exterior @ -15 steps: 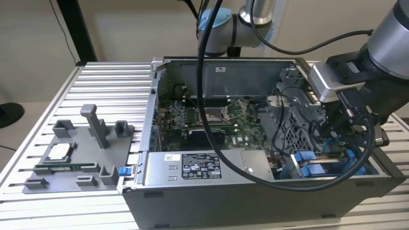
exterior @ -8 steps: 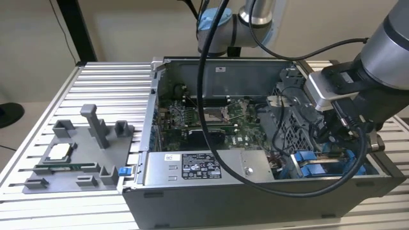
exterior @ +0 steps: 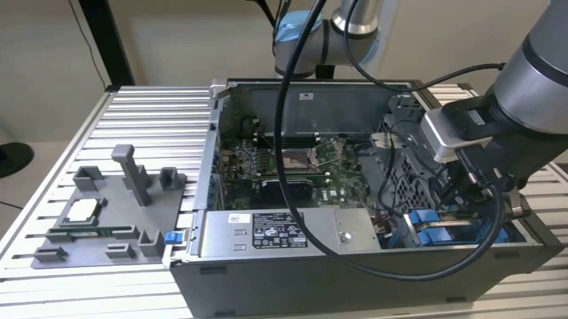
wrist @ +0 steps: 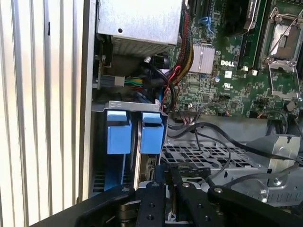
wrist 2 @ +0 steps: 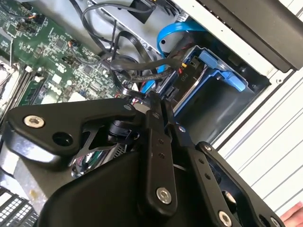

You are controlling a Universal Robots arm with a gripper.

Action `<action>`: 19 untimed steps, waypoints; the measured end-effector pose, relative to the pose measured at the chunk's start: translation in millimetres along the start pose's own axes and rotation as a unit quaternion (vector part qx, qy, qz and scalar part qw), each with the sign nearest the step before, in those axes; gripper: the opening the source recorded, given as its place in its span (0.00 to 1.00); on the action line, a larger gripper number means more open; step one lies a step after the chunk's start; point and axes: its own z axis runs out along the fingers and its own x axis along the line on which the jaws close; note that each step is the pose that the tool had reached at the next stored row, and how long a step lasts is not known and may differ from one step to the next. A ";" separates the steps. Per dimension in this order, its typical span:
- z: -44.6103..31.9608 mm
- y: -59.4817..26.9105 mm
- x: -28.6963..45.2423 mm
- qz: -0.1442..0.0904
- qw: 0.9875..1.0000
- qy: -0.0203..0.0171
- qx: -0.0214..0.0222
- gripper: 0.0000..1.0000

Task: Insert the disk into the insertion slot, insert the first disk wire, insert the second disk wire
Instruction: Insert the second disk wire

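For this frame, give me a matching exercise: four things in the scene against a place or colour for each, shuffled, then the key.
Things:
1. disk frame
2. power-supply box
3. grey fixture plate
4. gripper

Descriptions:
A. on the slatted table outside the case, toward the exterior view's left
B. bright blue, seated in the bay at the case's corner
C. black, poised at the cables beside the blue frame
D. grey metal with a white label, along the case's near wall in the exterior view

Pairs: 1-B, 2-D, 3-A, 4-C
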 end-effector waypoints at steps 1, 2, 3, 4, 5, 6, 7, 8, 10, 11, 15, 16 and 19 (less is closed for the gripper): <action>0.0 0.0 0.0 0.000 1.000 0.000 0.000 0.00; 0.0 0.0 0.0 0.000 1.000 0.000 0.000 0.00; 0.0 0.0 0.0 0.000 1.000 0.000 0.000 0.00; 0.1 0.0 0.0 0.000 1.000 0.000 0.000 0.00; 0.1 0.0 0.0 0.000 1.000 0.000 0.000 0.00; 0.1 0.0 0.0 0.000 1.000 0.000 0.000 0.00; 0.3 0.0 0.0 0.000 1.000 0.001 0.000 0.00; 0.1 -0.1 0.0 -0.001 1.000 0.005 0.000 0.00; 0.1 -0.1 -0.2 -0.002 1.000 0.011 -0.001 0.00; 0.1 0.0 -0.4 -0.002 1.000 0.013 -0.001 0.00; 0.3 -0.3 -0.7 -0.002 1.000 0.014 0.001 0.00; 0.4 -0.6 -0.7 -0.003 1.000 0.014 0.002 0.00; 1.0 -2.3 -0.6 -0.003 1.000 0.014 0.003 0.00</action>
